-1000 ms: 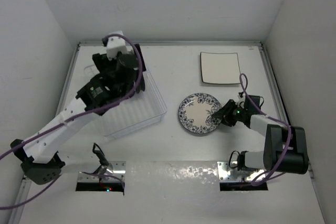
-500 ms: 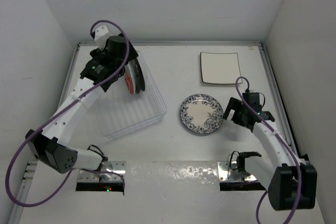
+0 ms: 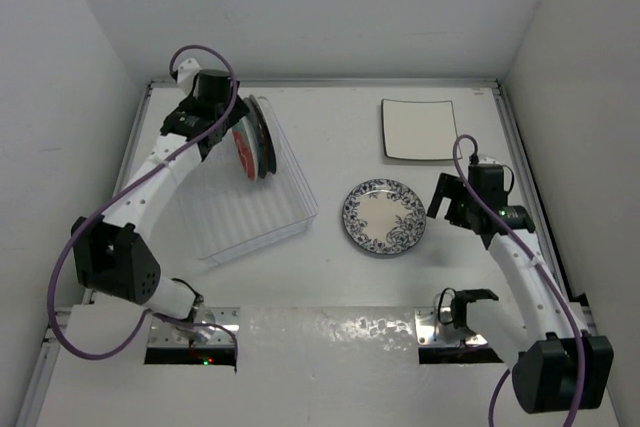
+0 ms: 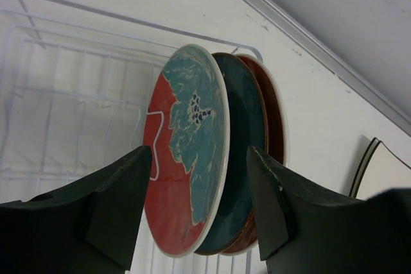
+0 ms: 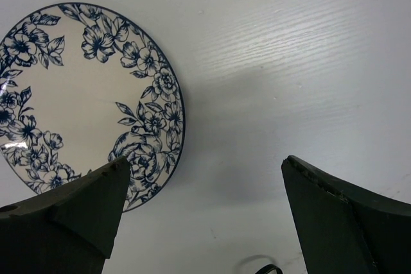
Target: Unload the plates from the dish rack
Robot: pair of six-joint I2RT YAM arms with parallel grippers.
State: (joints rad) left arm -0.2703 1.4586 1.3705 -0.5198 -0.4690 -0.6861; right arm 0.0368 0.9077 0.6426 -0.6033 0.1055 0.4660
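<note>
1. The left gripper (image 4: 199, 152) had its fingers still short of three upright red-and-teal plates (image 4: 186, 178); it was not pinching them.
2. Those plates stood on edge at the far end of the clear dish rack (image 3: 255, 217).
3. The right gripper (image 5: 205, 222) gaped wide and empty, just right of the flat blue-flowered plate (image 5: 77, 94).
4. A square cream plate (image 3: 419, 129) lay farther back on the white table (image 3: 330, 137), which was boxed in by pale walls (image 3: 330, 7).
</note>
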